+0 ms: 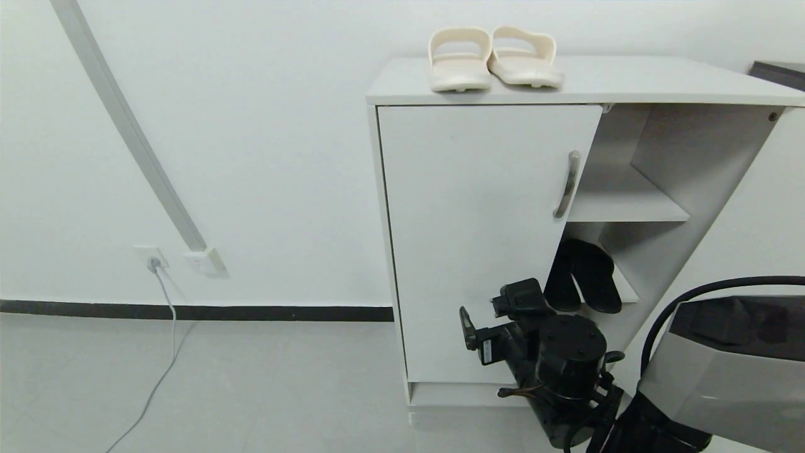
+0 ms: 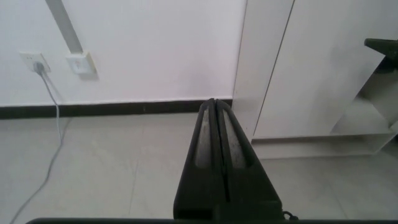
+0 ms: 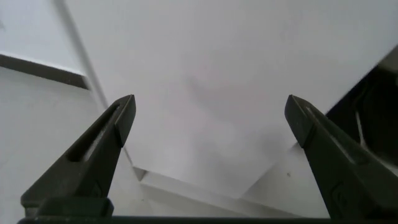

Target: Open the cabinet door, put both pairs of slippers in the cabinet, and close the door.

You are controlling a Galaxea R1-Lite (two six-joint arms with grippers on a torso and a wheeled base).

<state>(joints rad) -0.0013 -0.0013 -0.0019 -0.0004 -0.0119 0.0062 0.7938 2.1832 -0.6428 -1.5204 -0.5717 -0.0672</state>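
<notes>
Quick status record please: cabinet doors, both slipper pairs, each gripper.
left door: shut, handle at its right edge
right compartment: open
black slippers: inside, on the lower shelf
cream slippers: side by side on the cabinet top, not yet stowed
right gripper: open, empty, low in front of the left door
left gripper: shut, empty, low above the floor, near the cabinet's base

Atop the cabinet (image 1: 660,78) sit cream slippers (image 1: 495,58); black slippers (image 1: 582,277) lie inside.
</notes>
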